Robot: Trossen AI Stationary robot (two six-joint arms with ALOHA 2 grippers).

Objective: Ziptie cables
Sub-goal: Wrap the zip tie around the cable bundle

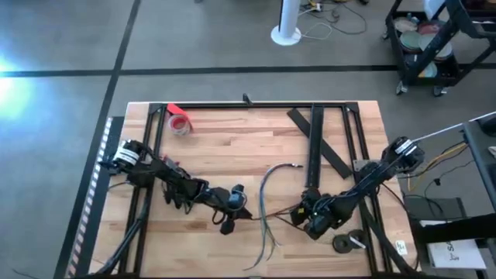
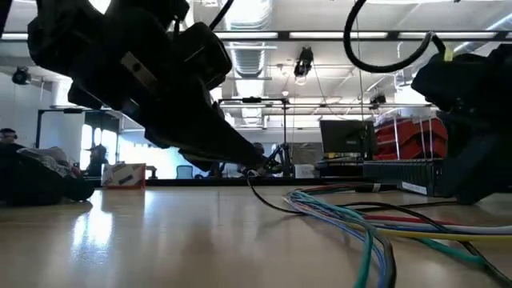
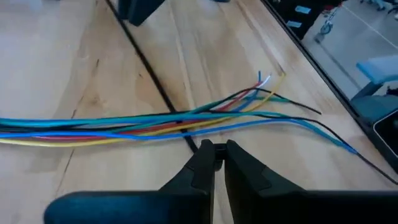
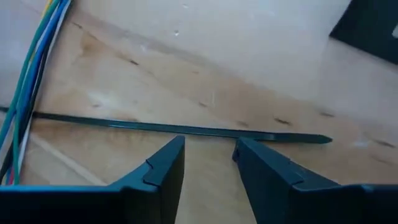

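1. The cables (image 1: 265, 203) are lying loose on the desk (image 1: 232, 147) between the two arms, curving from the middle toward the near edge with their ends fanning out.
2. The ziptie (image 4: 186, 129) is lying on the wood except for its raised left end, passing beneath the cables and not looping round them.
3. The left pincer (image 3: 216, 155) is gripping one end of the ziptie, its fingers nearly touching, just beside the cables.
4. The right pincer (image 4: 210, 155) is hovering open just before the ziptie's other end, holding nothing.
5. Judging by this, the strip is placed under the bundle; lifting the right end, threading the tail through the head and pulling tight are all remaining.
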